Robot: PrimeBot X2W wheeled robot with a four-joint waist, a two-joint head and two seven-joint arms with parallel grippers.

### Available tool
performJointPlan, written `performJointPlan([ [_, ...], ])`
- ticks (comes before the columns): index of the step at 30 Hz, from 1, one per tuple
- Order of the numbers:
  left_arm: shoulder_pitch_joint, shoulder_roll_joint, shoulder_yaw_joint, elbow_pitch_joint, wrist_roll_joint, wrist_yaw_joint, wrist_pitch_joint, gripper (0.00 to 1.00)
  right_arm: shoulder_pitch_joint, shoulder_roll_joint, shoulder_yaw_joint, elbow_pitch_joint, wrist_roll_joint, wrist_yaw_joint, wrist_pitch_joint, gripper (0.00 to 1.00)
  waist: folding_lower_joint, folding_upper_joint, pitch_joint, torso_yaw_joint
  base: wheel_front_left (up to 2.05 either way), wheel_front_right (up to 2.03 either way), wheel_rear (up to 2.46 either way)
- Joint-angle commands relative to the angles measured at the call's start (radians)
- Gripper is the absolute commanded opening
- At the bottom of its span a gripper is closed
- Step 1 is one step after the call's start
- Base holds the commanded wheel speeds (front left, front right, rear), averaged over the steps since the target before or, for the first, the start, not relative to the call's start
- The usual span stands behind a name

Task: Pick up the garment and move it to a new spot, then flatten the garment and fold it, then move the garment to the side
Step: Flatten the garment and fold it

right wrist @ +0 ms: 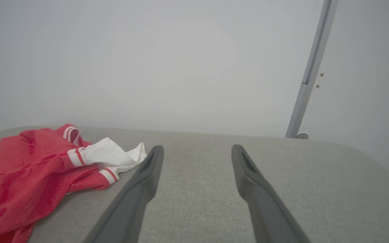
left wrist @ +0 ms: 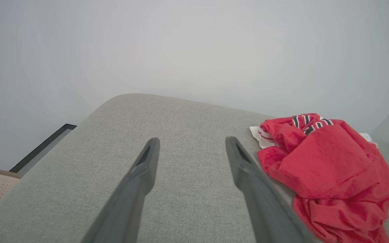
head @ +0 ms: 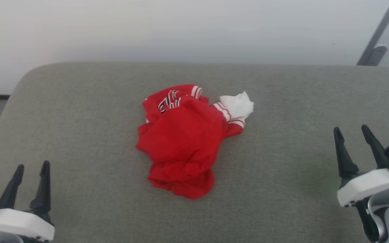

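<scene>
Your two grippers sit nearest: left gripper [head: 33, 164] jaws wide, empty; right gripper [head: 350, 127] jaws wide, empty. Both are well apart from the cloth. Between them you have one garment [head: 184, 141], a crumpled red heap mid grey cushion [head: 79, 118], one white sleeve [head: 238, 103] sticking out. One grey pole [head: 378, 32] behind.
</scene>
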Motion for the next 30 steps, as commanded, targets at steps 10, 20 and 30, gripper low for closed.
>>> performJointPlan([
  [10,-0.08,-0.051,-0.052,-0.024,0.034,-0.025,-0.005,1.0,-0.15,-0.069,0.056,0.035,0.043,0.0,0.098,1.0,0.0,0.0,0.113,0.142,0.0,0.0,0.0],
  [20,-0.171,-0.124,-0.101,0.01,0.058,-0.069,-0.005,1.0,-0.354,-0.158,0.151,0.172,0.074,0.0,0.29,1.0,0.0,0.0,0.226,0.267,0.0,0.0,0.0],
  [30,-0.242,-0.201,-0.12,0.068,0.077,-0.114,-0.005,1.0,-0.504,-0.231,0.266,0.324,0.086,0.0,0.505,1.0,0.0,0.0,0.303,0.355,0.0,0.0,0.0],
])
